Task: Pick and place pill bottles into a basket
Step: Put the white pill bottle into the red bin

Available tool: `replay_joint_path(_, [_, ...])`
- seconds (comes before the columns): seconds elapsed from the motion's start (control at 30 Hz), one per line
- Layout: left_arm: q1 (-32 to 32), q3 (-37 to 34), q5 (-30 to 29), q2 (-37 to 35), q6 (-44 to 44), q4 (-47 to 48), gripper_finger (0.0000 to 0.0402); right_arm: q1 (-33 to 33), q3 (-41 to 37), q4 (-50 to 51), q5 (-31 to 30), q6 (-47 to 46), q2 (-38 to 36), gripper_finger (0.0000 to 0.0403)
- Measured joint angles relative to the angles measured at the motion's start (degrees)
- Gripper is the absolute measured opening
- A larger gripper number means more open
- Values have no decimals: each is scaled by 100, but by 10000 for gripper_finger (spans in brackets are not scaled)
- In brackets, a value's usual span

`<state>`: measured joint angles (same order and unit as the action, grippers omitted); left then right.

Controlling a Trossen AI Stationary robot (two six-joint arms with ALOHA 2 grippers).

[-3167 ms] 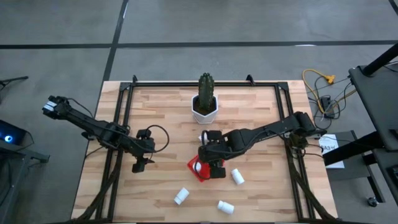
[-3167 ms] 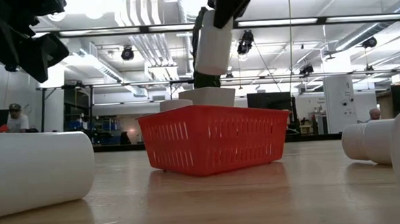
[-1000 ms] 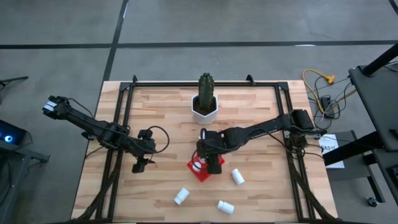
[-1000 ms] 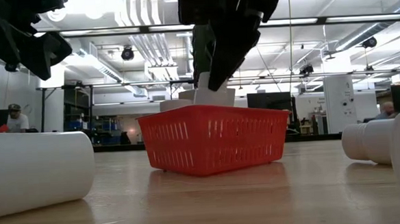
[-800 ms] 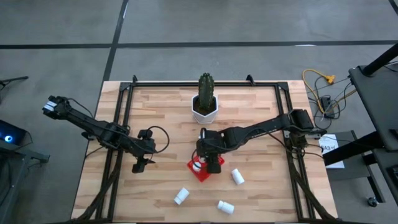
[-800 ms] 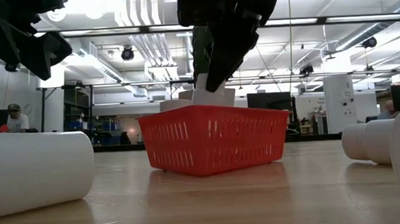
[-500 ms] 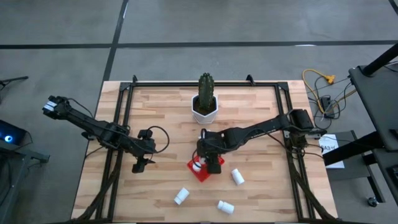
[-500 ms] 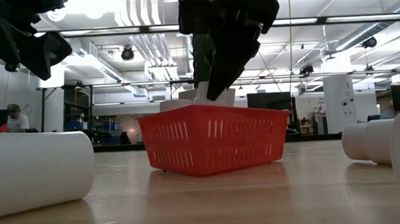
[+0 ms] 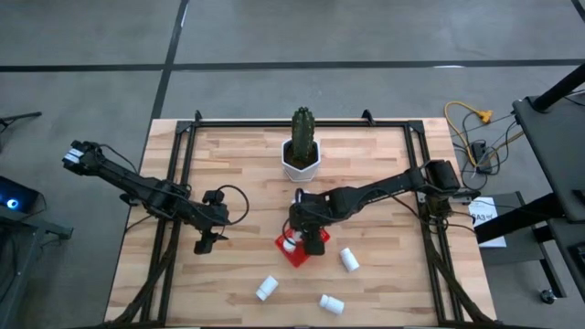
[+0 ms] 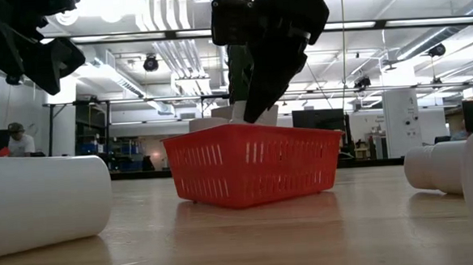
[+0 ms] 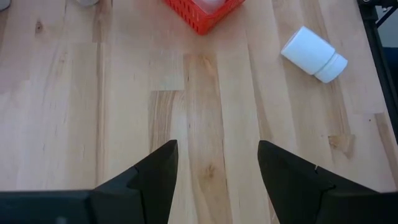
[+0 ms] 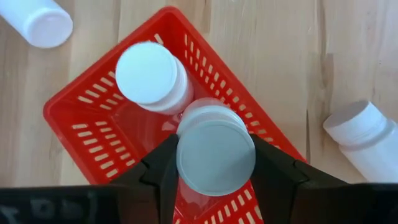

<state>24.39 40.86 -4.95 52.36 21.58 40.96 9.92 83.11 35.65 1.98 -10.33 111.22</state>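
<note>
The red basket [image 9: 291,251] stands on the wooden table, near its middle. One white pill bottle [image 12: 149,73] stands upright inside it, cap up. My right gripper [image 12: 214,155] hangs over the basket, shut on a second pill bottle [image 12: 214,146]. That bottle's lower end [image 10: 239,111] dips behind the basket's rim [image 10: 253,130]. Other pill bottles lie on their sides on the table [image 9: 267,289] [image 9: 332,303] [image 9: 348,260]. My left gripper [image 11: 214,168] waits open over bare wood, left of the basket. My right gripper pinches the pill bottle between its two fingers [image 12: 158,171], at the sides just under the cap [image 12: 184,127]. The fingers come steeply from above. The bottle stands nearly upright, cap up, its lower end inside the basket; whether it rests on the floor is hidden.
A white pot with a cactus [image 9: 302,157] stands behind the basket toward the far edge. One more bottle [image 9: 297,196] lies between pot and basket. Dark rails [image 9: 183,183] run along the table's sides. Bare wood lies left of the basket.
My right gripper has sunk with its bottle from well above the basket until the bottle's lower end went behind the rim. During the last second it has hardly moved. The hold has stayed the same.
</note>
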Motion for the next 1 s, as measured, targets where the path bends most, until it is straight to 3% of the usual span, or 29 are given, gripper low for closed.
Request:
replay_joint_path(0.6, [1,-2,0,0,2,-1,204,-49,-11,-71,98,-7,0,147])
replay_joint_path(1.0, [0,-2,0,2,4,1,204,-49,93,-201,426,106,407,147])
